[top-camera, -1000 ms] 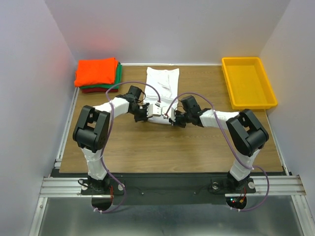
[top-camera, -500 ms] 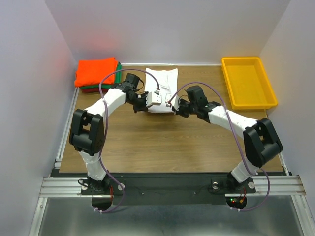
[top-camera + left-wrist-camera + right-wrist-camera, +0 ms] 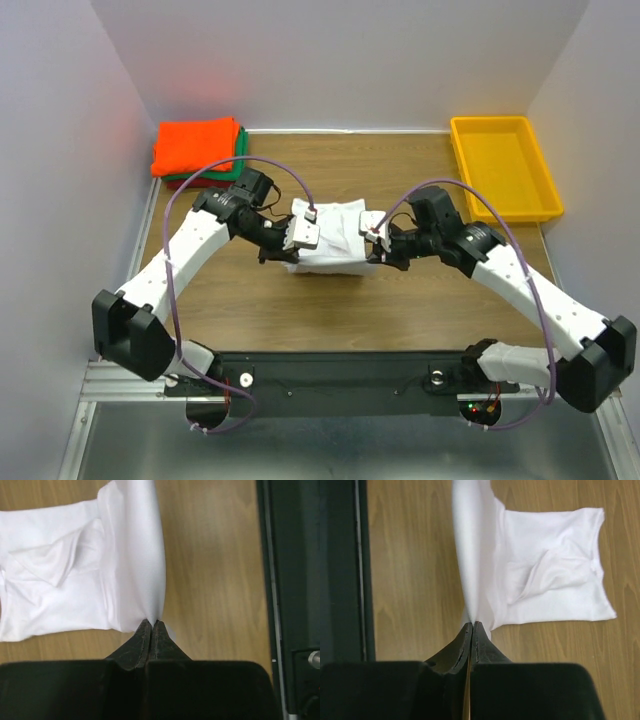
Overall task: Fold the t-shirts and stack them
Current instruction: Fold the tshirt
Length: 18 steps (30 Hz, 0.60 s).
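Note:
The white t-shirt (image 3: 330, 238) is bunched mid-table, one edge drawn up between my two grippers. My left gripper (image 3: 292, 250) is shut on its left corner. In the left wrist view the fingertips (image 3: 151, 624) pinch a taut band of the white t-shirt (image 3: 60, 580), and the rest lies on the wood below. My right gripper (image 3: 378, 250) is shut on the right corner; its tips (image 3: 472, 625) pinch the white t-shirt (image 3: 555, 580) the same way. Folded t-shirts are stacked at the back left: orange (image 3: 197, 143) on top, green (image 3: 241, 145) and dark red (image 3: 195, 183) beneath.
A yellow plastic tray (image 3: 505, 165) stands at the back right. The wooden table (image 3: 400, 310) is walled in white on three sides. A black rail (image 3: 330, 370) carrying the arm bases runs along the near edge.
Both grippers closed on the shirt's near edge and rose. The shirt came up off the table, shortened, and shifted toward the near side.

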Motion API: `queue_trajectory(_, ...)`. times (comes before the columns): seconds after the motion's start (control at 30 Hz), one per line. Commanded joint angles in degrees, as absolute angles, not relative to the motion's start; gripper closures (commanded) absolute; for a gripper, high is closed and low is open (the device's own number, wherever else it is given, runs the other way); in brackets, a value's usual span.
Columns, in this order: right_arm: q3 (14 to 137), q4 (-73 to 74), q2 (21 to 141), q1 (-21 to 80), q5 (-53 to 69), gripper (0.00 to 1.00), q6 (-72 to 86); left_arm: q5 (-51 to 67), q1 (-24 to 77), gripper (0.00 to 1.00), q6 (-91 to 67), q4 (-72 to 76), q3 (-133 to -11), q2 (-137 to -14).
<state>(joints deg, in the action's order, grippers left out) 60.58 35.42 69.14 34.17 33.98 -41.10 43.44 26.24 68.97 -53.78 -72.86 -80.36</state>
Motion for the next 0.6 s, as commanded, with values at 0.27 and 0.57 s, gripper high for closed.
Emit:
queue_trajectory(0.27, 67.4, 42.6, 76.6, 31.0, 35.9, 0.99, -44.7, 45.6, 24.6, 1.00, 68.0, -63.9, -84.9, -86.3)
queue_trajectory(0.57, 76.3, 42.2, 94.5, 21.4, 40.4, 0.99, -57.8, 46.0, 21.5, 0.97, 72.2, -63.9, -101.8, -107.0)
